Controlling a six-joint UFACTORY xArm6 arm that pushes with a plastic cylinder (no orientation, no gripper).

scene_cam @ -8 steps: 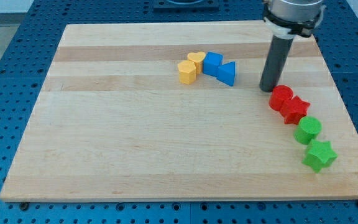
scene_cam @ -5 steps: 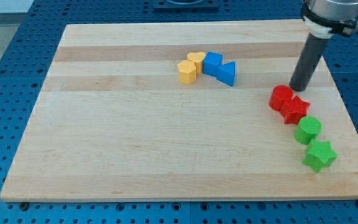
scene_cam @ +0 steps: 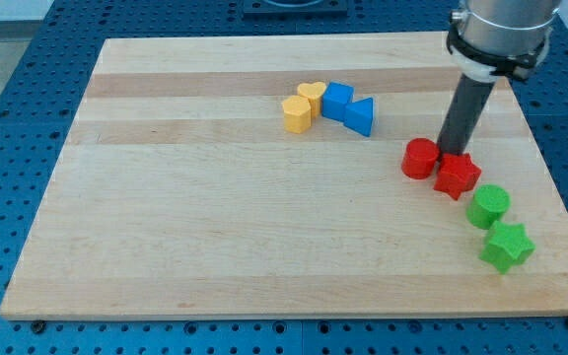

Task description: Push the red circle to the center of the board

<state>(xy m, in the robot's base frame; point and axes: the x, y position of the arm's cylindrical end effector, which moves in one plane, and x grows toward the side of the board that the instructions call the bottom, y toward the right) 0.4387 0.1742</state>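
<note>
The red circle (scene_cam: 421,159) lies on the wooden board (scene_cam: 215,227) at the right of the middle. My tip (scene_cam: 451,151) is down at the board, right beside the red circle's upper right and just above the red star (scene_cam: 457,176). The red star touches the circle on its right side. The dark rod rises from the tip toward the view's top right.
A green circle (scene_cam: 488,206) and a green star (scene_cam: 507,246) lie below the red star near the board's right edge. A yellow hexagon (scene_cam: 297,113), a yellow heart (scene_cam: 311,95), a blue block (scene_cam: 336,100) and a blue triangle (scene_cam: 359,116) cluster at the upper middle.
My tip swung right, then came back down-left against the red blocks. The red circle has slid left by a small amount, and the red star has shifted slightly left too.
</note>
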